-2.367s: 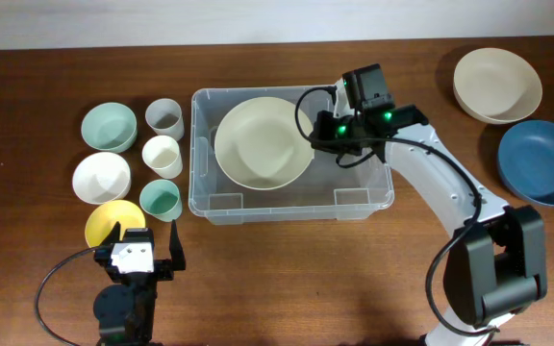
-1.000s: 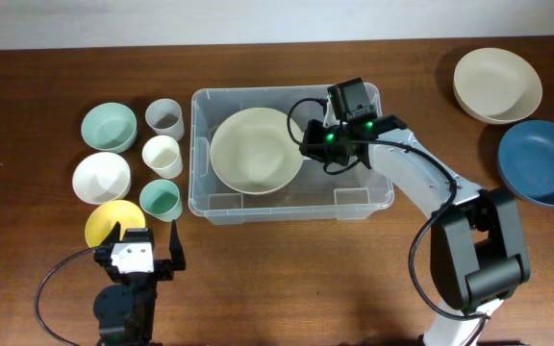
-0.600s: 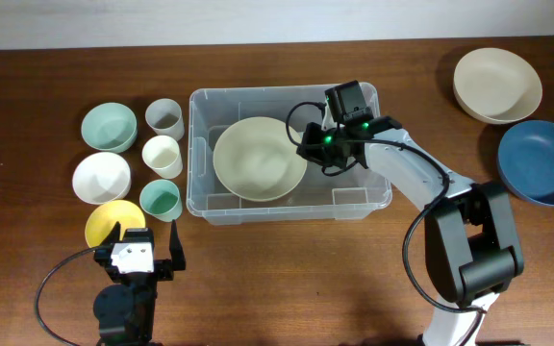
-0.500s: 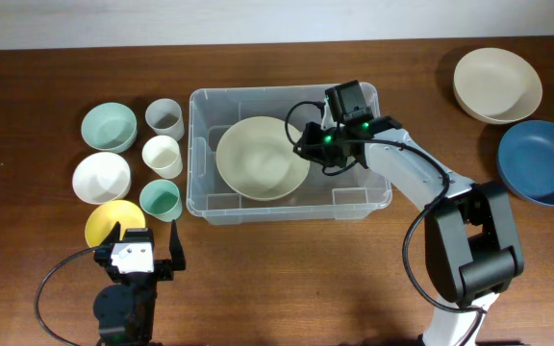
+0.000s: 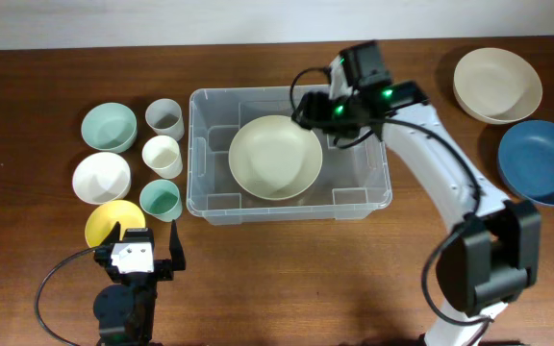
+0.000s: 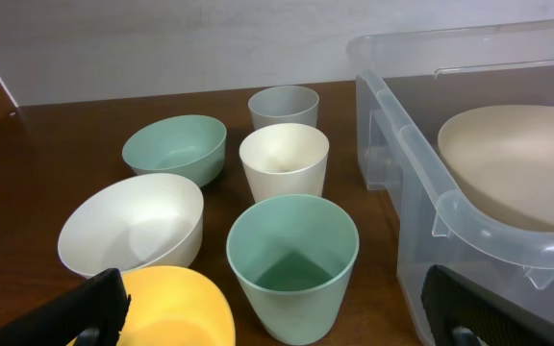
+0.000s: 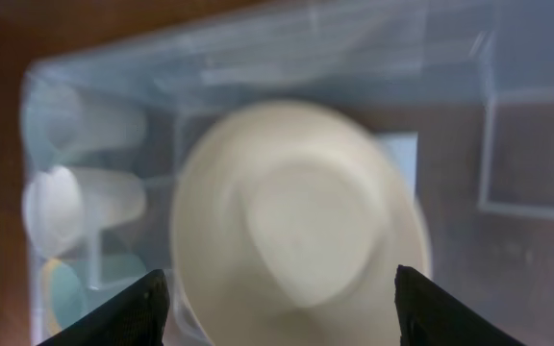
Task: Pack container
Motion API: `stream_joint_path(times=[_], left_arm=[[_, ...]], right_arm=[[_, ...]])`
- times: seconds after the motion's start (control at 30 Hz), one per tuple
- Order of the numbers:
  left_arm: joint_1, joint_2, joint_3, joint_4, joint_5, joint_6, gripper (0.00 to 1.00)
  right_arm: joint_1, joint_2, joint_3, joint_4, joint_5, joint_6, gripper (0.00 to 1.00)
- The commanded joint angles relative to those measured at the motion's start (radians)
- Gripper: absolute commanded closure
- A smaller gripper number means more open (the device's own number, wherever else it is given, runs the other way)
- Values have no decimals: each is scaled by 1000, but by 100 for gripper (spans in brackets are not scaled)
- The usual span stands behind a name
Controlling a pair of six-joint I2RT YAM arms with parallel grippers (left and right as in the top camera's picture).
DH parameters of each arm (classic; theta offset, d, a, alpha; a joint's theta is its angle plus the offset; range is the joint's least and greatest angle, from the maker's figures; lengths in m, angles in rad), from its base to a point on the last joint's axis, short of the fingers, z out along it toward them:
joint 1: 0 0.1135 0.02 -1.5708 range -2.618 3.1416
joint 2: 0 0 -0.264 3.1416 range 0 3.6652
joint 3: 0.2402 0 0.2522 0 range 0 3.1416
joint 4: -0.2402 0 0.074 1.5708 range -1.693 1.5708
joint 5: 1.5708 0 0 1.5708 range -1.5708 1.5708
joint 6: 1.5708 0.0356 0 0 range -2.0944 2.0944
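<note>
Right wrist blurred: cream bowl (image 7: 296, 226) in container (image 7: 532, 154), cups (image 7: 80, 204) smeared behind wall.

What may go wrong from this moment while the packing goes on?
1. The packed bowl fills the middle of the container, so the blue bowl may fit only if stacked on it.
2. The cups stand close together; gripping one may tip a neighbour.
</note>
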Motion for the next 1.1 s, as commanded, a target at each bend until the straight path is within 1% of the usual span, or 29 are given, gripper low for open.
stream_joint_path(times=[0.0, 0.07, 0.13, 0.2, 0.27, 0.3, 0.33, 0.37, 0.47, 0.5, 0.57, 0.8, 1.07], left_arm=[[-4, -1, -6, -1, 7, 13, 0], [-4, -1, -6, -1, 8, 13, 1], [-4, -1, -6, -1, 7, 13, 0], [-4, -1, -6, -1, 8, 13, 1], [-4, -1, -6, -1, 7, 13, 1], [-4, -1, -6, -1, 8, 13, 1], [-4, -1, -6, -1, 8, 13, 1], [-4, -1, -6, -1, 8, 13, 1], [-4, -1, -6, -1, 8, 13, 0], [-4, -1, -6, -1, 7, 13, 1], [-4, -1, -6, -1, 7, 13, 1], [-4, -1, -6, -1, 8, 13, 0], [-4, -1, -6, -1, 8, 13, 1]], right_arm=[[-25, -25, 26, -18, 58, -30, 28], [-37, -24, 26, -31, 121, -30, 25], [-40, -23, 26, -51, 155, -37, 25], [-37, -19, 26, -71, 161, -73, 27], [-33, -11, 26, -88, 175, -78, 30], [-31, -6, 26, -94, 190, -77, 37], [-30, 2, 25, -101, 214, -77, 50], [-30, 9, 25, -103, 224, -75, 59], [-30, 32, 23, -106, 239, -74, 81], [-30, 44, 23, -106, 244, -73, 88], [-30, 63, 23, -106, 257, -69, 96], [-30, 144, 23, -114, 265, -67, 96], [-29, 192, 14, -116, 261, -67, 96]])
